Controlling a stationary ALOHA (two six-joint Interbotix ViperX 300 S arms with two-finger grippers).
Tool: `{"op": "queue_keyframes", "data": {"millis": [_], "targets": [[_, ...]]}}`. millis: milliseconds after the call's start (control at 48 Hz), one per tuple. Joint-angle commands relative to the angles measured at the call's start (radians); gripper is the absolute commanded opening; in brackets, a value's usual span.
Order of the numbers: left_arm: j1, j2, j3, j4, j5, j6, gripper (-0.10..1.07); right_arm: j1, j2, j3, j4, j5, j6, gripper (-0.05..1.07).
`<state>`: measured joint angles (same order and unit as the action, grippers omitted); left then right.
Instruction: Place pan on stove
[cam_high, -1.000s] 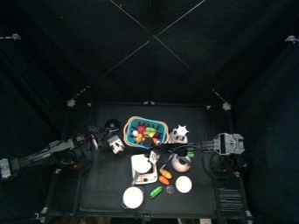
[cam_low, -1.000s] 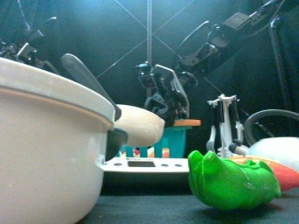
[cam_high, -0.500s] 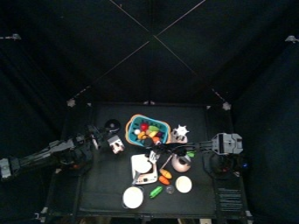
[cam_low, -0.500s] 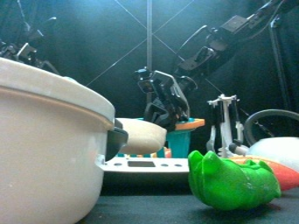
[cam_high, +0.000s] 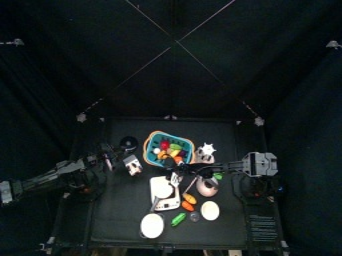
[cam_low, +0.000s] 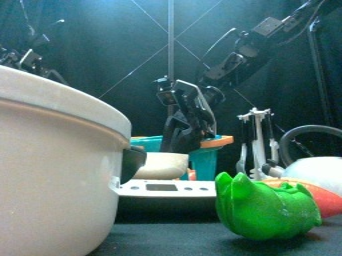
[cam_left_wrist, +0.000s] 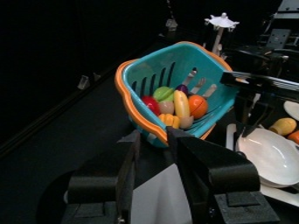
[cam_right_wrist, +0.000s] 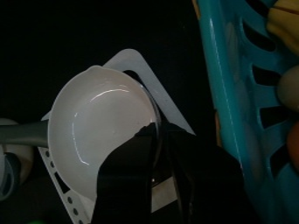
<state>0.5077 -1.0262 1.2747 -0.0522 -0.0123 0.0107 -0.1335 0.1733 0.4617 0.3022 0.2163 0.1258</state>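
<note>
The pale pan (cam_low: 160, 165) rests low on the whitish stove (cam_low: 167, 190) in the front view. My right gripper (cam_low: 187, 135) reaches in from the right and is shut on the pan's rim. In the right wrist view the pan (cam_right_wrist: 100, 131) lies over the stove's white corner (cam_right_wrist: 146, 74), with the right gripper (cam_right_wrist: 158, 153) clamped on its edge. From above, the pan (cam_high: 162, 187) sits just in front of the blue basket. My left gripper (cam_high: 130, 165) rests left of the basket, empty, with a narrow gap between its jaws (cam_left_wrist: 152, 144).
The blue basket (cam_high: 163, 150) of colourful items stands behind the stove and fills the left wrist view (cam_left_wrist: 176, 87). A silver pot (cam_high: 210, 185) is right of the pan. Two white dishes (cam_high: 152, 226) (cam_high: 210, 211) lie in front. A green toy (cam_low: 267, 205) sits near the front edge.
My right gripper has lowered the pan from above the stove down onto it. The left arm has not moved.
</note>
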Motion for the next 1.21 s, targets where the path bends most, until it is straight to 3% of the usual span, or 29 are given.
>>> {"op": "queue_keyframes", "data": {"millis": [0, 479, 1188], "targets": [[0.003, 0.003, -0.014, -0.002, -0.005, 0.002, 0.73, -0.008, -0.034, -0.02, 0.0, 0.0, 0.002, 0.6], [0.003, 0.005, -0.014, -0.002, -0.005, 0.002, 0.73, -0.008, -0.071, -0.026, -0.002, 0.0, -0.002, 0.74], [0.003, 0.003, -0.014, -0.002, -0.005, 0.002, 0.73, 0.014, -0.158, -0.058, -0.086, 0.048, -0.008, 0.73]]}}
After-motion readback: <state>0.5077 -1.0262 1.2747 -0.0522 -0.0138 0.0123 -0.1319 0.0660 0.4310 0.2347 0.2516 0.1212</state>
